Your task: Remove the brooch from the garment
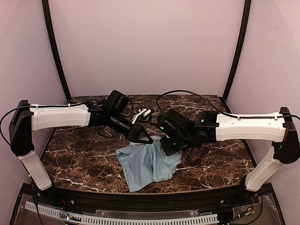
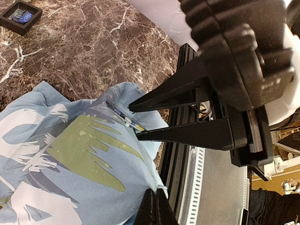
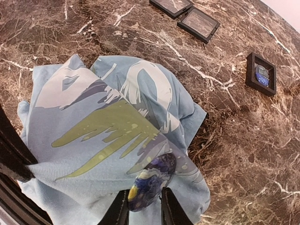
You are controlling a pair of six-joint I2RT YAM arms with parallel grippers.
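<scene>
The light blue printed shirt (image 1: pixel 146 165) lies crumpled at the table's front middle. The brooch (image 3: pixel 151 182), a round dark navy badge with pale and yellow swirls, sits on the shirt (image 3: pixel 108 126). My right gripper (image 3: pixel 144 210) has its fingers open at the brooch's lower edge. In the left wrist view the brooch (image 2: pixel 123 116) shows edge-on between the right gripper's tips (image 2: pixel 133 123). My left gripper (image 2: pixel 156 197) is shut on a pinch of the shirt's hem (image 2: pixel 93 159). In the top view both grippers, left (image 1: pixel 145 138) and right (image 1: pixel 165 146), meet over the shirt's upper edge.
A small square black tray (image 3: pixel 261 74) holding a blue badge lies on the dark marble table (image 3: pixel 225 154); it also shows in the left wrist view (image 2: pixel 19 16). Two more flat black trays (image 3: pixel 200 23) lie farther back. The table's front rail (image 2: pixel 180 159) runs just beside the shirt.
</scene>
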